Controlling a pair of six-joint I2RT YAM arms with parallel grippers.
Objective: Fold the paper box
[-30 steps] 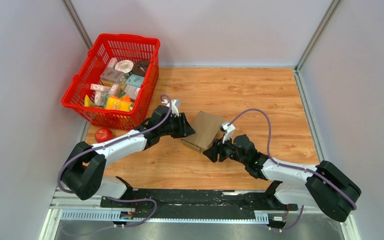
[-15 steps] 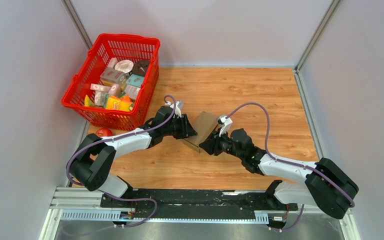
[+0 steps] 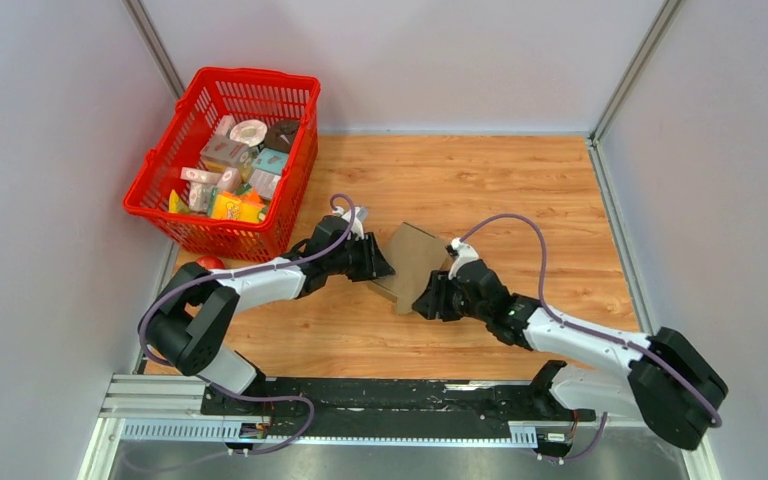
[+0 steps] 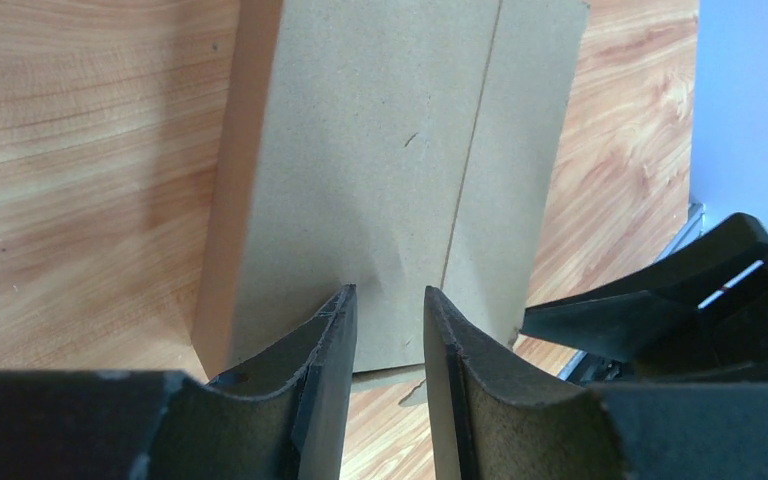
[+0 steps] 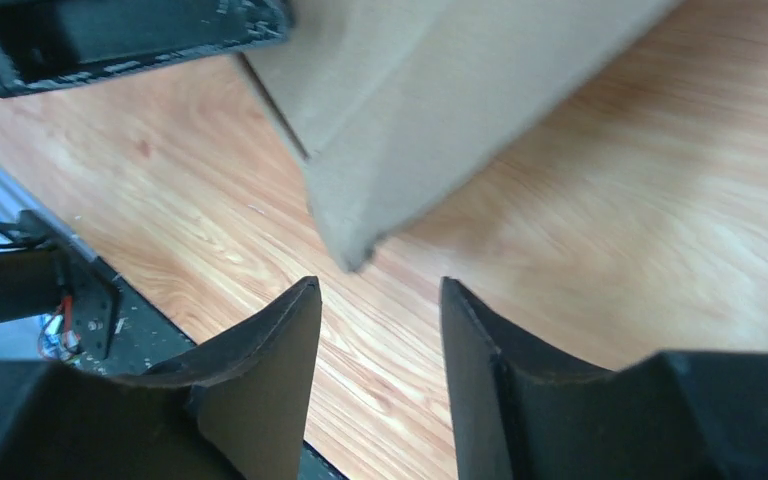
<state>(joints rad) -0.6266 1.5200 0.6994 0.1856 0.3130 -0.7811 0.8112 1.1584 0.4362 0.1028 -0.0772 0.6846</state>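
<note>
A light-brown wood-grain tabletop [image 3: 480, 190] is enclosed on three sides by plain pale grey wall panels [image 3: 400, 60] (faintly lilac under the even, diffuse light). Slim silver metal corner posts [image 3: 637, 62] are set where the panels meet. A silver slotted metal rail [image 3: 155, 408] is mounted along the tabletop's near edge, with a dull grey metal sheet [image 3: 410, 464] just beside it.

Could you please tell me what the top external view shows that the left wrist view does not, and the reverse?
Only the top view: the red basket of packages, the apple beside it, partly behind the left arm, and both whole arms.

Only the left wrist view: a crease running down the box, and the gap between the open fingers of the left gripper at the box's near edge.

Both: the box, the wooden table and the right gripper close to the box.
</note>
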